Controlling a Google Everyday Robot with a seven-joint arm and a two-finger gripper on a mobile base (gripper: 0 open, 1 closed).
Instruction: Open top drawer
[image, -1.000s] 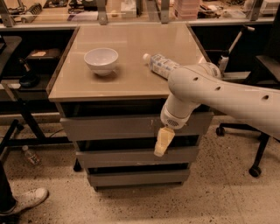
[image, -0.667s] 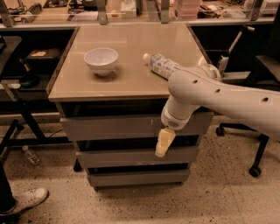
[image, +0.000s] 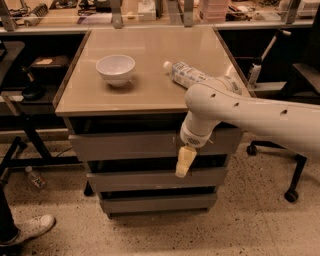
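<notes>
The top drawer (image: 130, 145) is the widest grey front just under the tan cabinet top, and it sits pushed in. Two narrower grey drawers (image: 150, 180) lie below it. My white arm reaches in from the right. My gripper (image: 183, 164) hangs down in front of the cabinet with its yellowish tip just below the top drawer's lower edge, right of centre, over the gap above the middle drawer.
A white bowl (image: 115, 69) and a lying plastic bottle (image: 185, 74) rest on the tan cabinet top (image: 150, 45). An office chair base (image: 290, 192) stands at the right. A person's shoe (image: 30, 229) and a small bottle (image: 36, 178) are on the floor at left.
The arm and gripper have shifted very slightly; the drawer has not moved.
</notes>
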